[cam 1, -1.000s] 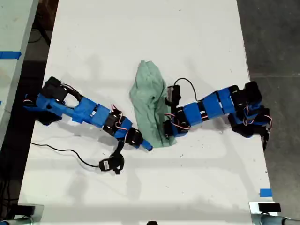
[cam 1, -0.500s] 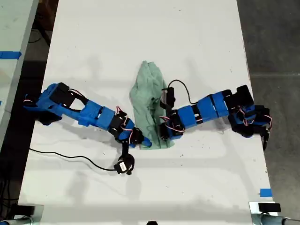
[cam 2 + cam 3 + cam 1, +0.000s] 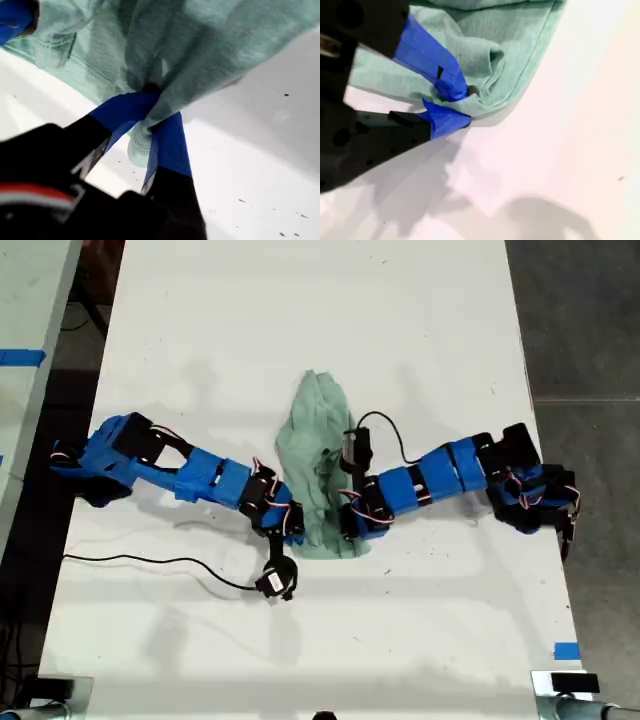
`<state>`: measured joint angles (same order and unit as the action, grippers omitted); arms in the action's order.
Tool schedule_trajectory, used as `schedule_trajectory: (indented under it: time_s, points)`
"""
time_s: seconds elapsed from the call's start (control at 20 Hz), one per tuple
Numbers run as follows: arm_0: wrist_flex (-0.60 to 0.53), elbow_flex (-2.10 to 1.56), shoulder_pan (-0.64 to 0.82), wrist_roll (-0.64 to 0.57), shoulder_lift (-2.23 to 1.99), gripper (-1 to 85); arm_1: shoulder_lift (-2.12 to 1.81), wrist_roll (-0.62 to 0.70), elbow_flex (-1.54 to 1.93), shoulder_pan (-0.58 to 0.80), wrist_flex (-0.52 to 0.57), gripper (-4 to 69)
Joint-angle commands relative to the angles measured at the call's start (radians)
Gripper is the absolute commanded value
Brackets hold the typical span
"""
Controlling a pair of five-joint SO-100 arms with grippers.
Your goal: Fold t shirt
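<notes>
The pale mint-green t shirt (image 3: 318, 435) lies bunched in a narrow, wrinkled strip at the middle of the white table. My first gripper (image 3: 299, 531) comes in from the exterior view's left and is shut on the shirt's lower edge. In the first wrist view its blue fingertips (image 3: 131, 107) pinch a gathered fold of the t shirt (image 3: 215, 40). My second gripper (image 3: 347, 530) reaches in from the exterior view's right and is shut on the other lower corner. The second wrist view shows my second gripper (image 3: 464, 106) clamped on the hemmed corner of the t shirt (image 3: 485, 30).
The white table (image 3: 300, 300) has bare surface around the shirt. A black cable (image 3: 150, 560) trails across it at the exterior view's left. Blue tape (image 3: 565, 650) marks the table's lower right in that view. Dark floor lies past both long table edges.
Both grippers are now shut at the shirt's lower end. The arm at the exterior view's left stretched further in, and the shirt's lower part is more bunched.
</notes>
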<state>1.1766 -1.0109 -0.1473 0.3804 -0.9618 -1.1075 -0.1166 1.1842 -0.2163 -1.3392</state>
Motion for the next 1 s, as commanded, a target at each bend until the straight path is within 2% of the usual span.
schedule_trajectory:
  time_s: [0.0, 0.4, 0.45, 0.5, 0.55, 0.65, 0.75, 0.95]
  points:
    - [-0.018, 0.034, 0.025, -0.034, -0.008, -0.1, -0.005, -0.008, -0.020, -0.043, -0.005, 1.0]
    - [-0.032, 0.043, 0.015, -0.094, -0.028, -0.1, 0.002, -0.021, -0.083, -0.058, -0.005, 1.0]
    - [-0.026, 0.043, 0.015, -0.091, -0.023, 3.7, 0.002, -0.031, -0.084, -0.060, -0.005, 1.0]
    - [-0.026, 0.043, 0.011, -0.095, -0.017, 16.4, 0.002, -0.037, -0.084, -0.060, -0.005, 1.0]
    - [-0.026, 0.041, 0.008, -0.097, -0.011, 22.5, 0.005, -0.040, -0.084, -0.060, -0.005, 1.0]
    - [-0.031, 0.041, 0.000, -0.100, -0.003, 22.8, 0.011, -0.043, -0.084, -0.058, -0.005, 1.0]
    - [-0.025, 0.041, -0.015, -0.061, -0.014, 22.5, 0.018, -0.048, -0.084, -0.058, -0.003, 1.0]
    - [0.077, 0.037, -0.067, 0.133, -0.127, 21.2, 0.028, -0.049, -0.084, -0.058, 0.003, 1.0]
